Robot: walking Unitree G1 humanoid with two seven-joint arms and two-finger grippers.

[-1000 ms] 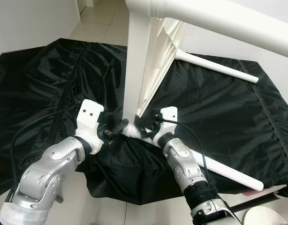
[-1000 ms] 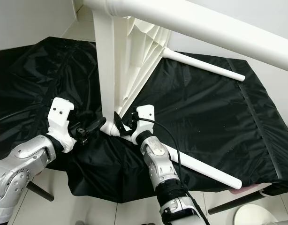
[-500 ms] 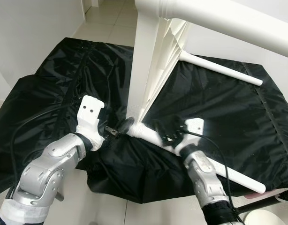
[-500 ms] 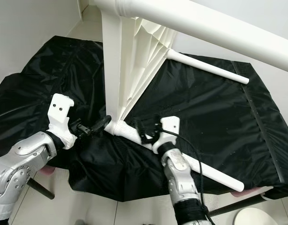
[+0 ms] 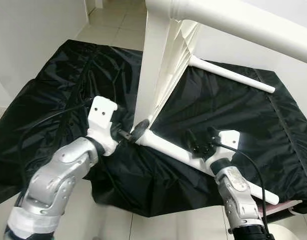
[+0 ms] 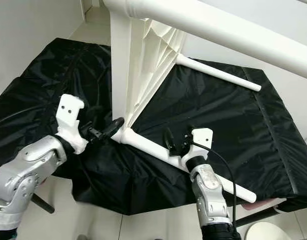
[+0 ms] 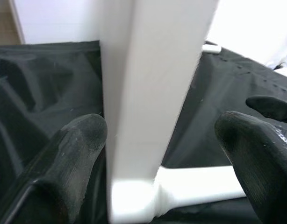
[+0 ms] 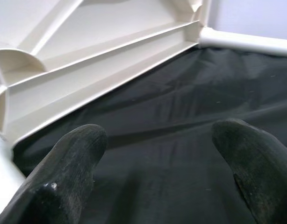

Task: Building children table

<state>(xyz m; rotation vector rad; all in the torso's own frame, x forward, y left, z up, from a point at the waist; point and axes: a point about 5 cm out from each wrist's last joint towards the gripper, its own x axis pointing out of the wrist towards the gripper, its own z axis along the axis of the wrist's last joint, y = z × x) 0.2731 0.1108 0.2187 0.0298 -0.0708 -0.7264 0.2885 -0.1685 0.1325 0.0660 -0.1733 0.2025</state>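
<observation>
On black sheet point(image 5: 243, 115), white table point(image 5: 158, 75) stands on edge; left gripper point(image 5: 135, 134) fingers apart astride its rim; right gripper point(image 6: 176, 141) fingers apart over leg point(image 6: 153, 149); no writing legible.

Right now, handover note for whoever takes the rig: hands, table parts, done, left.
Left hand: open, fingers on either side of the table's lower corner, where the near leg joins.
Right hand: open, beside the middle of that leg, over the black sheet, holding nothing.
White children's table stands on its side on the sheet. Three legs show fitted: the near one, the far leg, and one jutting across the top.
Left: I cannot tell whether a fourth leg is on, or how tight the joints are. Then stand the table upright.
</observation>
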